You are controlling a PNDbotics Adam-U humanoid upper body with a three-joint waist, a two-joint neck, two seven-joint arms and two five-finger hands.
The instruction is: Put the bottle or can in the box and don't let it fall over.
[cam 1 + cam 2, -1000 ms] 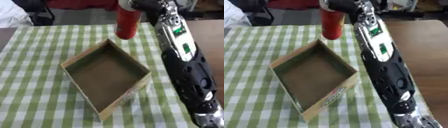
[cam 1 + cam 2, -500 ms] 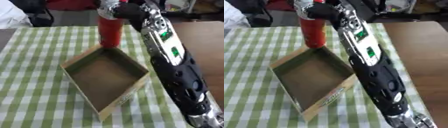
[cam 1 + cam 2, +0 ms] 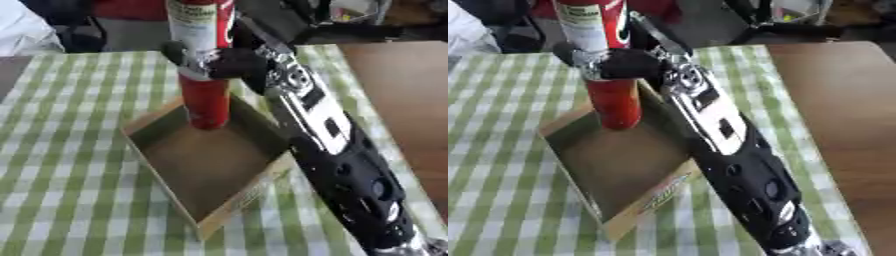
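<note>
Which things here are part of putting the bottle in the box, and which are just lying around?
Part of the job:
red bottle, upright over the box's far corner
cardboard box, open
right hand, curled round the bottle

Just there:
green checked tablecloth under the box
bare brown tabletop to the right

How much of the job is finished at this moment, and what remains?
Done: the red bottle is picked up and brought upright over the box. In hand: the right hand has its fingers round it, with its base still in the air above the box. Left: set it down, then release without tipping it.
</note>
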